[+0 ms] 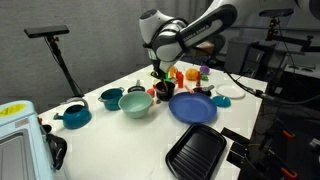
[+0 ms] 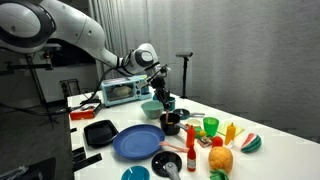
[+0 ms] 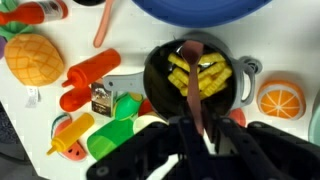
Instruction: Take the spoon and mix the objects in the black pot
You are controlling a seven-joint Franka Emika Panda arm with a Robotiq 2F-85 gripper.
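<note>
In the wrist view the small black pot (image 3: 152, 80) sits right ahead and holds yellow fry-like pieces (image 3: 210, 72). My gripper (image 3: 196, 135) is shut on the brownish handle of the spoon (image 3: 194, 70), which reaches down into the pot among the pieces. In both exterior views the gripper (image 1: 160, 72) (image 2: 162, 96) hangs straight over the pot (image 1: 163, 91) (image 2: 170, 124), which stands beside the blue plate (image 1: 193, 108) (image 2: 137, 144). The spoon's bowl is visible in the wrist view.
A green bowl (image 1: 136, 104) (image 2: 150, 108), two teal pots (image 1: 75, 115) (image 1: 110, 97) and a black ridged tray (image 1: 197, 152) (image 2: 100, 132) stand nearby. Toy food crowds the pot: pineapple (image 3: 30, 57), red bottle (image 3: 90, 72), orange slice (image 3: 280, 98), green cup (image 3: 115, 135). A toaster oven (image 2: 122, 92) stands behind.
</note>
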